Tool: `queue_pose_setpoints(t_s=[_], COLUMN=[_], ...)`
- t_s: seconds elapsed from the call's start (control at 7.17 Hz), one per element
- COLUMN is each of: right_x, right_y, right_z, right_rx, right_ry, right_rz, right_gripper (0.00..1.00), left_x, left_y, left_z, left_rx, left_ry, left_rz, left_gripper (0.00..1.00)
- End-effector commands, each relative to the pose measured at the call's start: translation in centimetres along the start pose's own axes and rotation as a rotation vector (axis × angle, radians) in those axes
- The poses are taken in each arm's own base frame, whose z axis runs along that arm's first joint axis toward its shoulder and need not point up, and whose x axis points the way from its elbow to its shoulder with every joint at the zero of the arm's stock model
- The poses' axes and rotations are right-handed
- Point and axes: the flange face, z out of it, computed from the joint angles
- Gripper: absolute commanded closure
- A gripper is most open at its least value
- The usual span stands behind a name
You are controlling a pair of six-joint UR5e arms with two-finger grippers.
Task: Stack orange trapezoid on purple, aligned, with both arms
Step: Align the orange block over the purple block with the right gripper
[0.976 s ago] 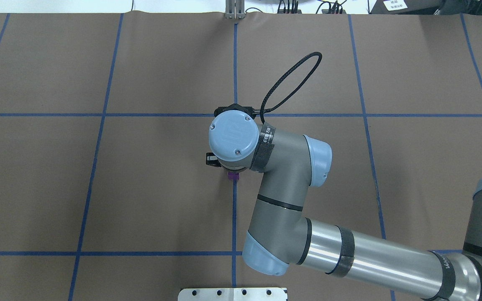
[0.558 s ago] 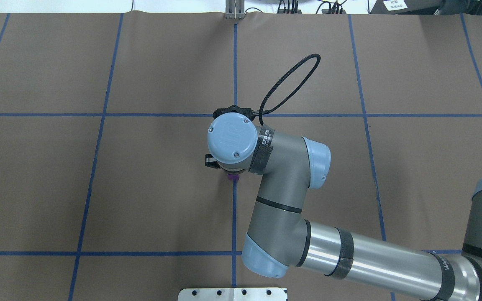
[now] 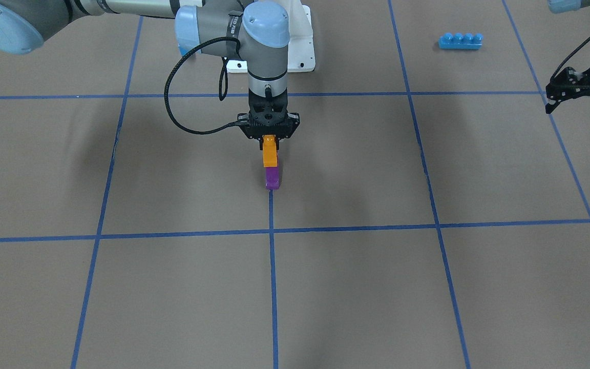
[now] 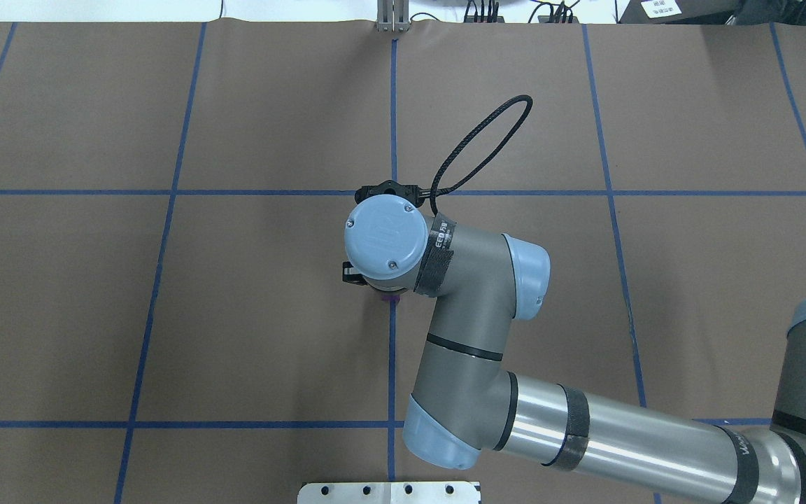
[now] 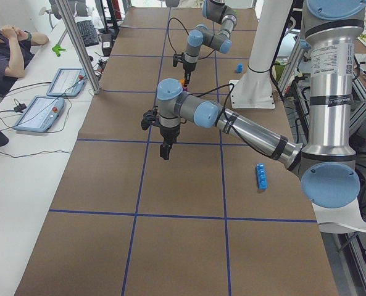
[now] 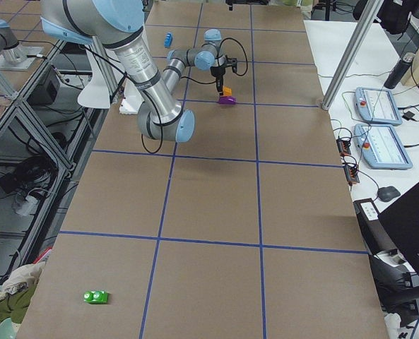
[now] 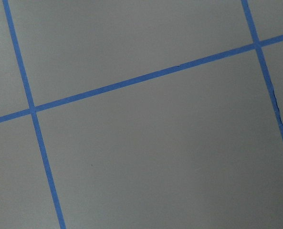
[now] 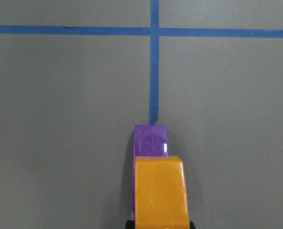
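My right gripper (image 3: 270, 141) is shut on the orange trapezoid (image 3: 270, 154) and holds it upright directly over the purple brick (image 3: 272, 178), which stands on the table at the end of a blue tape line. In the right wrist view the orange trapezoid (image 8: 160, 191) covers the near part of the purple brick (image 8: 150, 138). I cannot tell if they touch. From overhead only a sliver of the purple brick (image 4: 391, 299) shows under the wrist. My left gripper (image 3: 576, 108) is open and empty, hovering far off to the side.
A long blue four-stud brick (image 3: 460, 41) lies near my left arm's side. A small blue brick (image 6: 167, 39) sits near the white base plate (image 3: 302, 51). A green brick (image 6: 96, 296) lies at the near end of the right view. An operator (image 5: 4, 49) sits beside the table.
My right wrist has shifted slightly left and lower over the purple brick, which shows less from overhead now. The cable loop has moved with it.
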Motion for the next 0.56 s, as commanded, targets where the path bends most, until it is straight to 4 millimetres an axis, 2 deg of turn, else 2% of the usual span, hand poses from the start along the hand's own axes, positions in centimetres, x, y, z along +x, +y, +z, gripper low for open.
queue_pose_setpoints(t_s=[0.0,0.42], right_x=[-0.64,-0.77], right_y=[-0.05,-0.63], right_z=[-1.10,-1.48], right_rx=[0.005,0.014], right_ry=[-0.022,-0.025], right_rz=[-0.005,-0.021], right_gripper=[1.00,1.00], left_x=[0.00,0.00], left_y=[0.00,0.00], left_z=[0.00,0.00], left_rx=[0.000,0.000], left_ry=[0.000,0.000], left_rz=[0.000,0.000], left_gripper=[0.00,0.00])
